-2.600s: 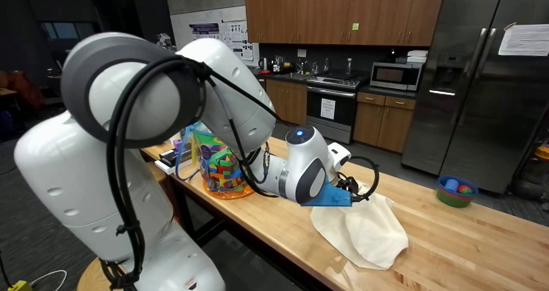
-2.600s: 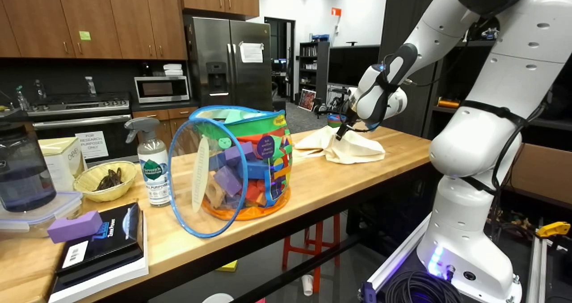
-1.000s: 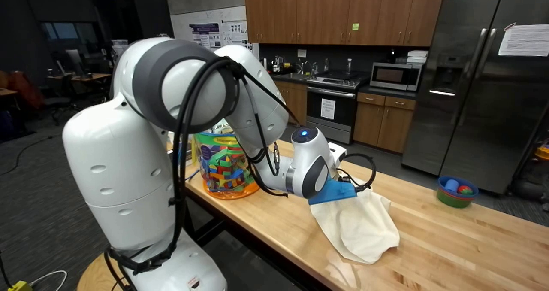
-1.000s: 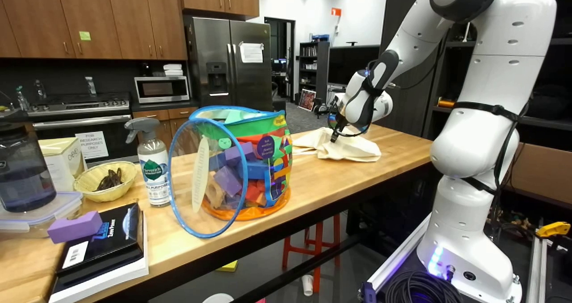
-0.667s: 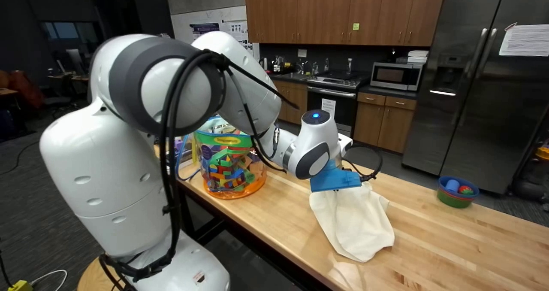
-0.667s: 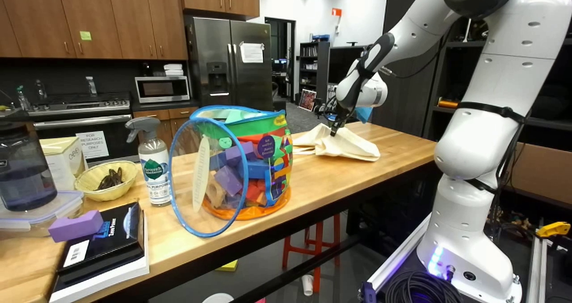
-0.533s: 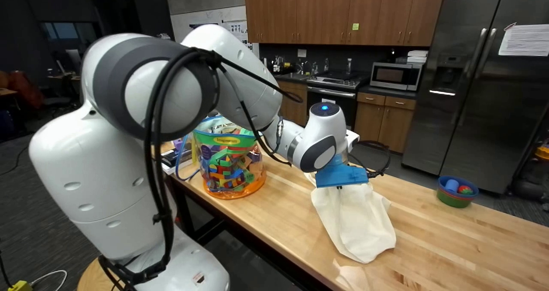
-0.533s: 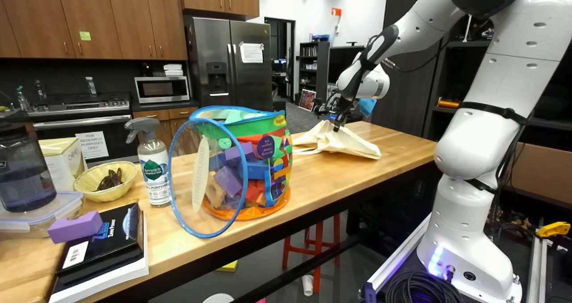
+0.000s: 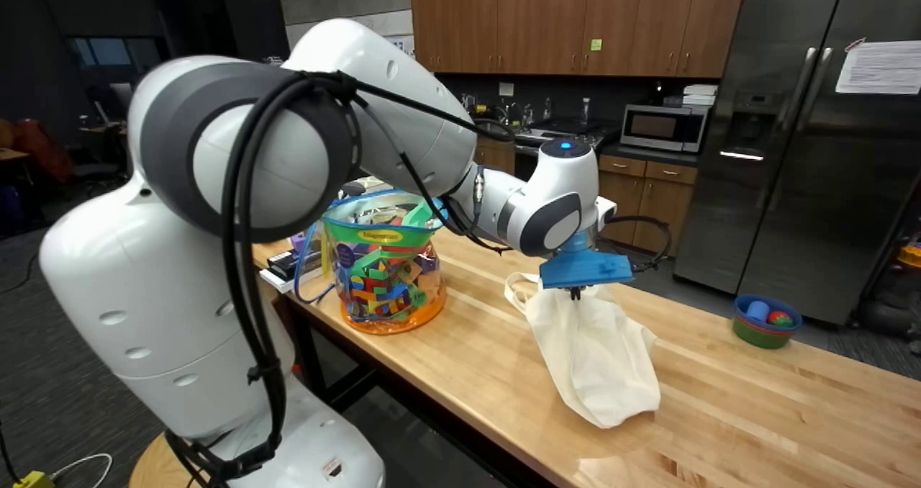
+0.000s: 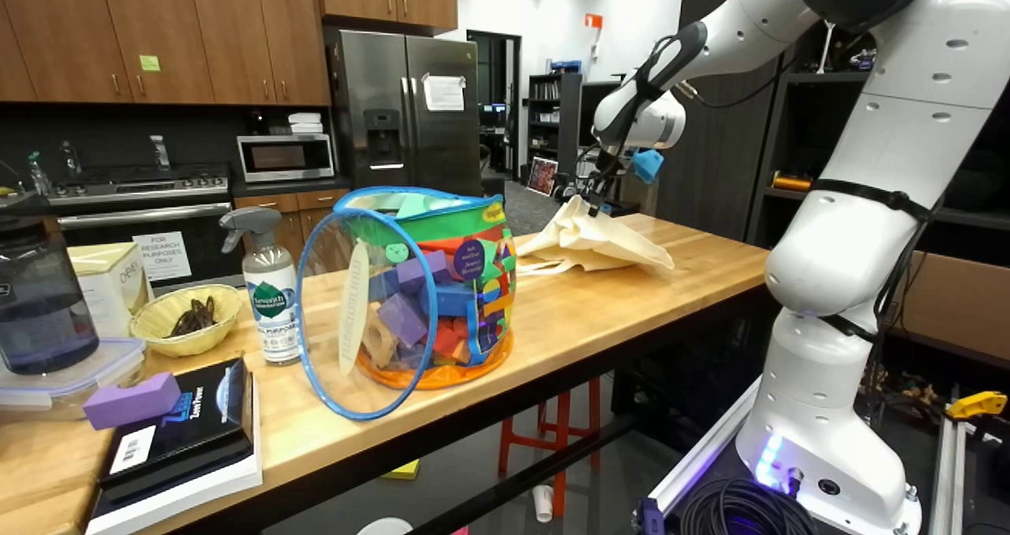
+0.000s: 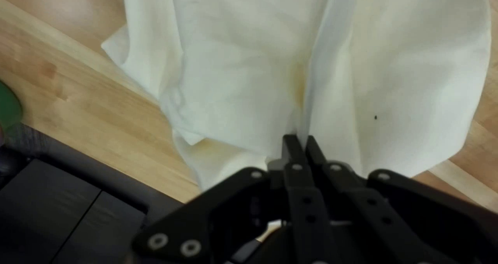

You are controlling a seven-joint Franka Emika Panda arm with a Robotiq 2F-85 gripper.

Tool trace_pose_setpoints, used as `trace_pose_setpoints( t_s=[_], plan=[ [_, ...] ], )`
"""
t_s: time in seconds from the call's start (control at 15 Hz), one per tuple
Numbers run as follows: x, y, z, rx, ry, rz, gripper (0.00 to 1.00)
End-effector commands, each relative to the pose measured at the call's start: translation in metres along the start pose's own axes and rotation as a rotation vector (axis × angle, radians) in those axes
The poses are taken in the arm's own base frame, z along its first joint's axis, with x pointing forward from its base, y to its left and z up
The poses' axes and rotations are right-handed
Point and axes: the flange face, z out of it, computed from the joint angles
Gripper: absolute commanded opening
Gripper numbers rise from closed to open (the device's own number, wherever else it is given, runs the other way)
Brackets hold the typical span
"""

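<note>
A cream cloth bag [image 9: 604,366] lies crumpled on the wooden table, one part of it drawn up into a peak. At that peak my gripper [image 9: 575,294] points down, its two black fingers pinching a fold of the fabric. The wrist view shows the gripper [image 11: 302,141] shut, with a thin ridge of the bag [image 11: 241,69] running between the fingertips. A strap loop [image 9: 518,291] of the bag rests beside the raised part. In an exterior view the lifted cloth [image 10: 580,219] slopes away from the gripper [image 10: 595,208], its lower portion still on the tabletop.
A clear zip container of colored blocks [image 9: 381,286] stands on the table near the arm. Stacked bowls [image 9: 764,333] sit by the far edge. An exterior view also shows a spray bottle [image 10: 272,306], a basket [image 10: 185,334] and a purple block [image 10: 132,399] on a black box.
My gripper has risen and swung to point more steeply down, pulling a fold of the bag upward with it. The strap loop has come into sight, and the bag's near edge has drawn in slightly.
</note>
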Motion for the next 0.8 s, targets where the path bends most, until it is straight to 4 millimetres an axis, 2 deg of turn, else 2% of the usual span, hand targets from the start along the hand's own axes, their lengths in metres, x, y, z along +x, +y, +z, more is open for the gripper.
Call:
trace_pose_setpoints(
  t_s=[0.0, 0.2, 0.47, 0.73],
  plan=[
    [0.032, -0.021, -0.020, 0.051, 0.016, -0.046, 0.01],
    [0.060, -0.046, -0.026, 0.082, 0.026, -0.096, 0.01],
    [0.086, -0.071, -0.033, 0.104, 0.042, -0.145, 0.01],
    [0.108, -0.080, -0.031, 0.102, 0.047, -0.167, 0.01]
  ],
)
